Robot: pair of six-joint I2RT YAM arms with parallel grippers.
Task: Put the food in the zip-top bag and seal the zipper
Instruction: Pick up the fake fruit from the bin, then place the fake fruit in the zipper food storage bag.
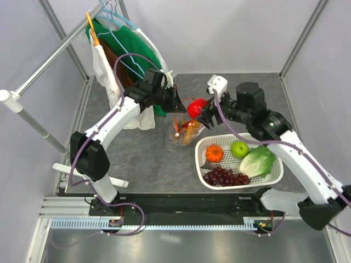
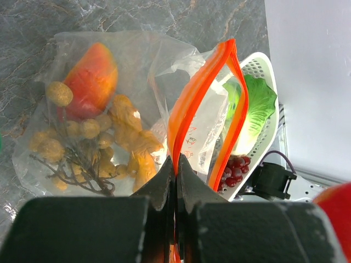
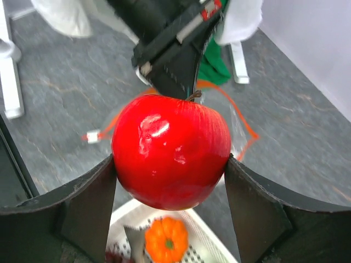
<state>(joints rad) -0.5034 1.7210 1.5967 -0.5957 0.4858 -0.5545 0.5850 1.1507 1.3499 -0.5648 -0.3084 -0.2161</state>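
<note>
Red apple point(image 3: 171, 151) is clamped between the fingers of the right end effector point(image 3: 169, 164), just above the zip-top bag point(image 1: 184, 136). The left end effector point(image 2: 175, 167) is pinched together on the bag's orange zipper point(image 2: 186, 115). The bag's mouth gapes open. A mango point(image 2: 90, 79) and nuts point(image 2: 127, 118) lie inside the bag. A white basket point(image 1: 274, 178) stands just beside the bag on the tabletop point(image 1: 137, 153).

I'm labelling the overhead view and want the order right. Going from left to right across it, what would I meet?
green garment → left hand → red apple → orange piece → green apple → lettuce
</note>
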